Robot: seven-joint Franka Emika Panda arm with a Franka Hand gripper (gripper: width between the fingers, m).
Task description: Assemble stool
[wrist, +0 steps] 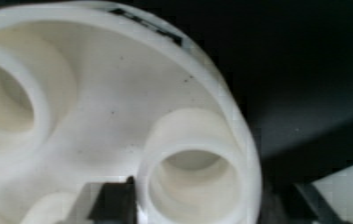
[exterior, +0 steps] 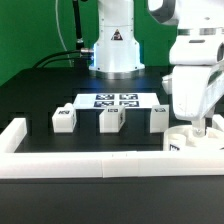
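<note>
The white round seat [exterior: 188, 142] lies at the exterior view's right, by the front rail, partly hidden by my gripper [exterior: 201, 128]. In the wrist view the seat [wrist: 102, 110] fills the left and middle of the picture, with two round sockets showing. My gripper [wrist: 212, 203] is lowered over the seat's rim, and its fingers [wrist: 112, 200] straddle one socket. One finger is over the disc. The other is outside the rim with a dark gap to it, so the jaws look open. Three blocky legs stand in a row: one [exterior: 63, 120], a second [exterior: 111, 120], a third [exterior: 158, 118].
The marker board [exterior: 112, 101] lies flat behind the legs. A long white border rail [exterior: 90, 163] runs along the front, with a side piece [exterior: 14, 137] at the exterior view's left. The robot's base [exterior: 115, 50] stands at the back.
</note>
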